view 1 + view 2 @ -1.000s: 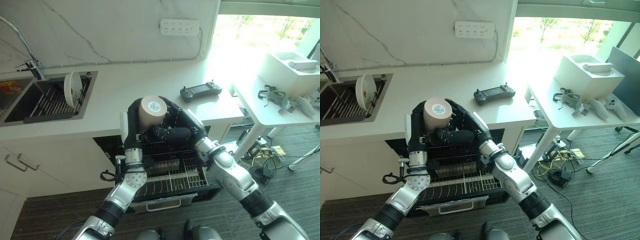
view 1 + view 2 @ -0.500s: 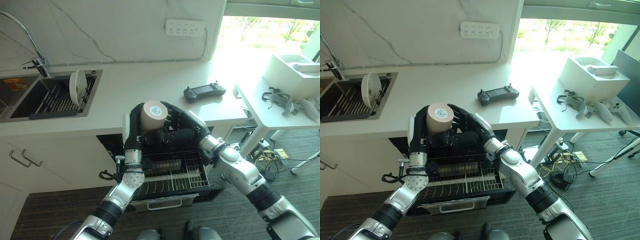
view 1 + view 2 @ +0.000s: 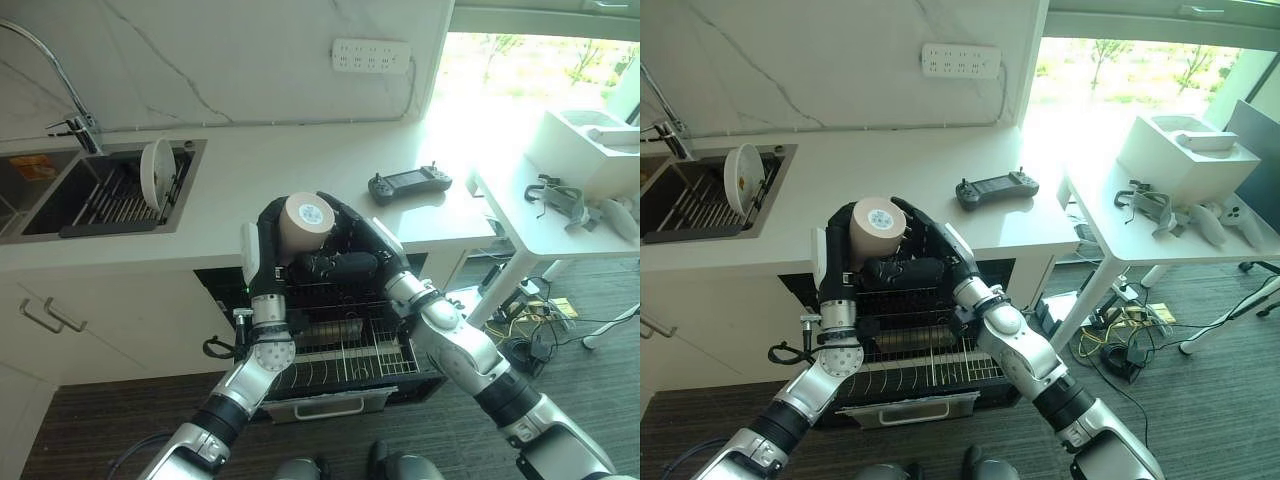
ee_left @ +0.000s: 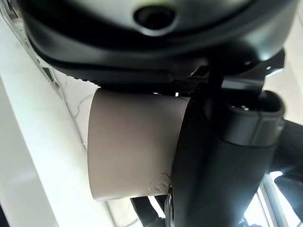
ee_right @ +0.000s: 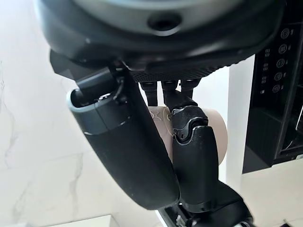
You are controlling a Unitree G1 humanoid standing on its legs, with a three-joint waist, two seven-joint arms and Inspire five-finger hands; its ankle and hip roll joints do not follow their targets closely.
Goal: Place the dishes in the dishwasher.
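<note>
A beige cup [image 3: 303, 222] is held upside down, its labelled bottom facing me, above the pulled-out dishwasher rack [image 3: 350, 345]. My left hand [image 3: 262, 250] is shut on it from the left, fingers curled round its wall [image 4: 132, 142]. From the right, my right hand [image 3: 345, 262] is at the same cup, with its fingers and thumb still open. A white plate [image 3: 155, 178] stands upright in the sink's drying rack at the far left.
The sink [image 3: 40, 215] and tap [image 3: 70, 125] sit at the left of the white counter [image 3: 300, 170]. A black controller [image 3: 405, 184] lies on the counter's right part. A white side table [image 3: 560, 220] with gear stands to the right.
The cup stays held in my left hand at about the same height. My right forearm has barely moved.
</note>
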